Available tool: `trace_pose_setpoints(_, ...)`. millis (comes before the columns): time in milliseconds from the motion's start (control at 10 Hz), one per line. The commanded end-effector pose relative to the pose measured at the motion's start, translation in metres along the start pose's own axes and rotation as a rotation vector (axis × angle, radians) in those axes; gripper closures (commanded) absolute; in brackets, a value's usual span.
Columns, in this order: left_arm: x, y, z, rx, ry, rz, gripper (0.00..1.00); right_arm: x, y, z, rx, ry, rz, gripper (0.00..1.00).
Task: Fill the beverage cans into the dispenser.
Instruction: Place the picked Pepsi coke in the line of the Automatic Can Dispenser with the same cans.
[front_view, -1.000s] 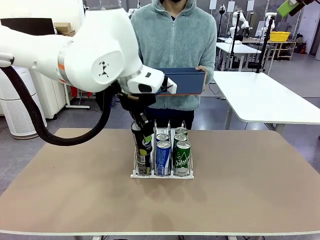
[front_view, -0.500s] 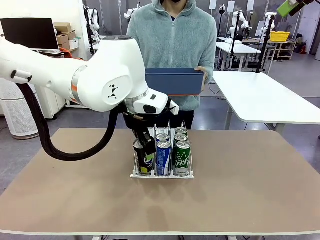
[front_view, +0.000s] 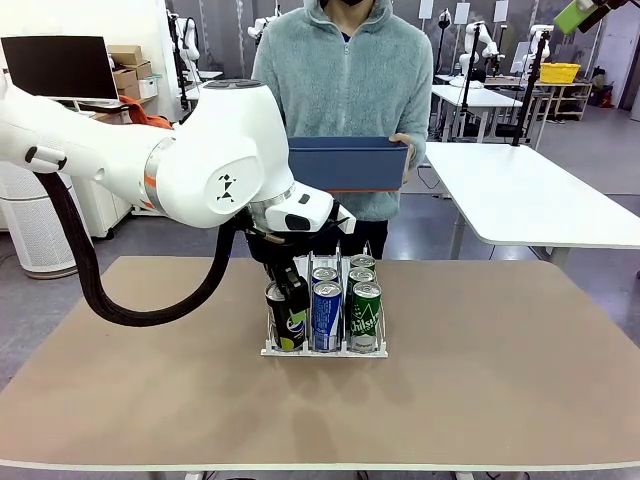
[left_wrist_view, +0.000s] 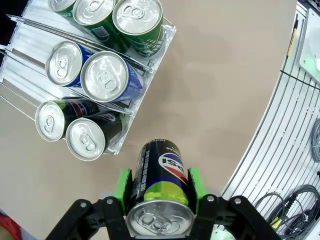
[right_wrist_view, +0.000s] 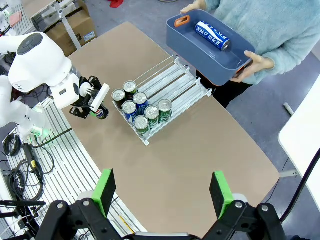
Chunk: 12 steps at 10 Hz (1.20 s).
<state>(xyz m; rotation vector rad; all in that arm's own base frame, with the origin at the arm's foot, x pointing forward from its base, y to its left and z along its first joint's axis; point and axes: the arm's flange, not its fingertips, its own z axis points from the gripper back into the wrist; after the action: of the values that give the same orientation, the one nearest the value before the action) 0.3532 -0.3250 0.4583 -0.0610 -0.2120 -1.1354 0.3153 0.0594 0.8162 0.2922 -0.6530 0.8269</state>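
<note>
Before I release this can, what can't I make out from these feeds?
- Front view: left lane of the dispenser, hidden behind the left gripper and its dark Pepsi can.
- Left wrist view: whether that can's base touches the table; the can itself covers it.
- Front view: contents of the blue tub, blocked by its near wall.
- Left wrist view: the dispenser's far end, cut off by the picture's edge.

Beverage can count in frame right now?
9. Seven in the clear-plastic dispenser: three green aluminium cans, two blue cans, two dark cans. One dark can in the left gripper. One blue can in the person's blue plastic tub. None look hidden in every view.
</note>
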Motion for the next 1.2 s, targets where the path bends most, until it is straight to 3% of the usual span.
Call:
trace_pose_setpoints(0,0.000,0.000,0.000,0.000,0.000,0.000,0.42,-0.003,0.002,-0.002,0.010,0.001,0.006,0.00)
trace_pose_setpoints(300,-0.009,0.019,-0.025,0.013,0.014,0.002,0.42,-0.003,0.002,-0.002,0.010,0.001,0.006,0.00)
trace_pose_setpoints(1100,-0.012,0.078,-0.040,0.022,-0.084,0.031,0.42,-0.003,0.002,-0.002,0.010,0.001,0.006,0.00)
